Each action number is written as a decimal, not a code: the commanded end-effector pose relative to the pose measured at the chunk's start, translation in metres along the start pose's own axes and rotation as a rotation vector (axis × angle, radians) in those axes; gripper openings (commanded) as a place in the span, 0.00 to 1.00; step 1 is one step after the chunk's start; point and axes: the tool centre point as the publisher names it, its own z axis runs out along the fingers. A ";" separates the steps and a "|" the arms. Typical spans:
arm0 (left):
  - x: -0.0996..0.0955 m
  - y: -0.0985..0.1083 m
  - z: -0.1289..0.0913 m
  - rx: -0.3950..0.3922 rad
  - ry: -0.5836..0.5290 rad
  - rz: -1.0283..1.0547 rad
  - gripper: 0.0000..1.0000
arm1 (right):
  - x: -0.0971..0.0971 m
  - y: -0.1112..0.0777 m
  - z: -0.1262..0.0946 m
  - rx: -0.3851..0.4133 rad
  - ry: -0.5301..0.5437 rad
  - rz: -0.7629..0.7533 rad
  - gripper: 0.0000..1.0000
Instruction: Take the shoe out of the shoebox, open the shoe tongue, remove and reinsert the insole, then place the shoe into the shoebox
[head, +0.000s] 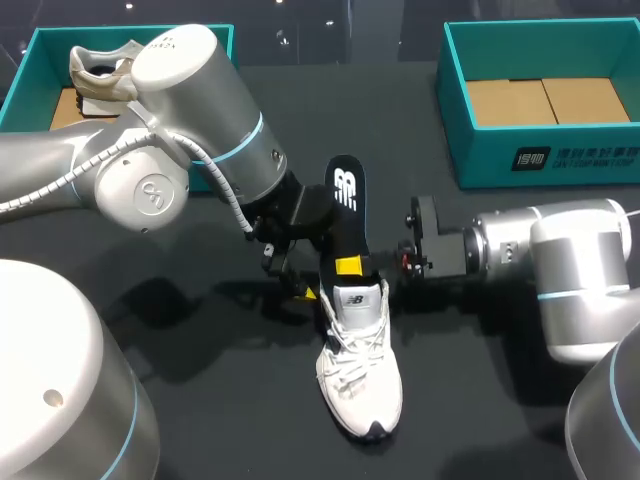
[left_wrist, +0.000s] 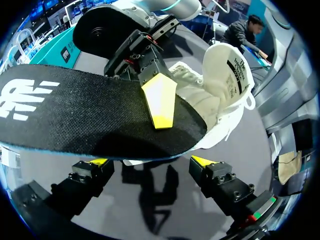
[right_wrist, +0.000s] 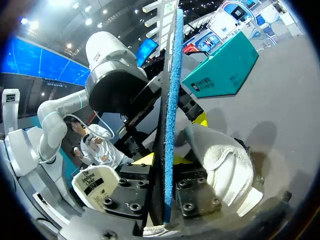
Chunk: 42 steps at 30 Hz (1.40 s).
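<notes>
The insole's (head: 345, 200) lower end is still outside the shoe (head: 360, 385). Far left of the shoe, the left arm (head: 170, 140) covers much of a second shoe (head: 100, 70) and its shoebox (head: 30, 60). Far right of the shoe, the other shoebox (head: 480, 165) runs off the head view's edge.

Black insole (head: 346, 215), white logo on top, bright blue underneath! White shoe (head: 360, 375), white laces, dark toe tip. Teal shoebox (head: 560, 160), brown cardboard inside, and a dark grey table (head: 200, 400).
</notes>
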 end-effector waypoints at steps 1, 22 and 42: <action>-0.001 -0.001 0.001 -0.002 0.002 0.001 1.00 | -0.001 0.002 -0.003 0.005 0.007 -0.001 0.22; -0.001 -0.001 0.001 -0.002 0.002 0.001 1.00 | -0.003 0.028 -0.008 0.025 0.024 -0.019 0.00; -0.001 -0.001 0.001 -0.002 0.002 0.001 1.00 | -0.002 -0.022 -0.008 -0.046 -0.047 0.054 0.00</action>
